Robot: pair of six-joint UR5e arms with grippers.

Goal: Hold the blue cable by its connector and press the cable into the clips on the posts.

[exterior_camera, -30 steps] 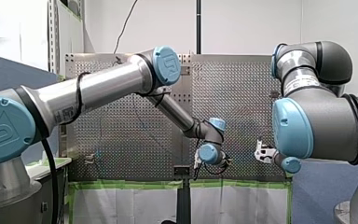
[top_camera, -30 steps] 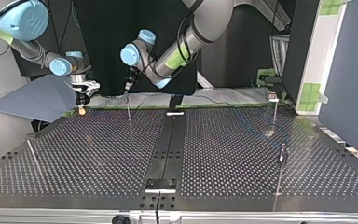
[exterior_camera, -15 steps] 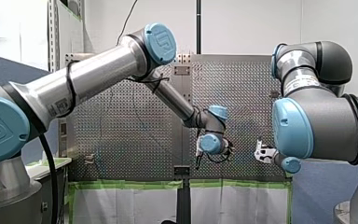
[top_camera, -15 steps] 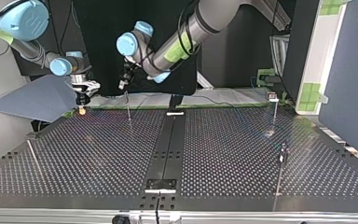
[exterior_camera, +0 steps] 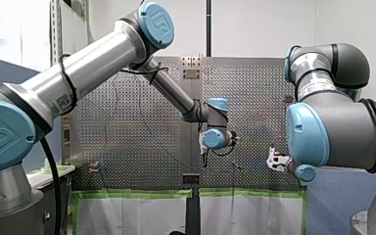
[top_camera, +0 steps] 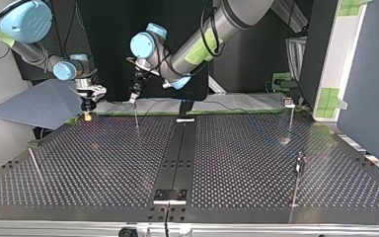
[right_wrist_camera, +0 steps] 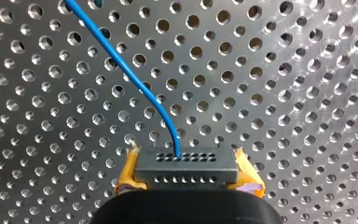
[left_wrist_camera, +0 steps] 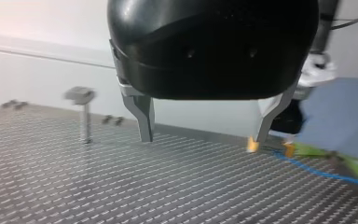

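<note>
In the right wrist view my right gripper (right_wrist_camera: 187,173) is shut with its yellow pads (right_wrist_camera: 129,171) on a grey connector (right_wrist_camera: 186,161). The blue cable (right_wrist_camera: 135,79) runs out of that connector across the perforated table. At the top view's left my right gripper (top_camera: 86,113) hangs low over the table's far edge. My left gripper (top_camera: 134,95) hovers just above a thin post (top_camera: 136,114). Seen from the left wrist, my left gripper (left_wrist_camera: 204,137) is open and holds nothing. A clip post (left_wrist_camera: 82,114) stands beside it, and the blue cable (left_wrist_camera: 319,171) lies off to the other side.
More thin posts stand at the top view's right, one far (top_camera: 290,112) and one nearer (top_camera: 300,162). A black rail (top_camera: 177,153) runs down the table's middle. A blue-grey panel (top_camera: 39,104) lies behind my right gripper.
My left arm's elbow has risen and its wrist has moved up and to the front view's left. Its gripper stays open. My right arm has held still.
</note>
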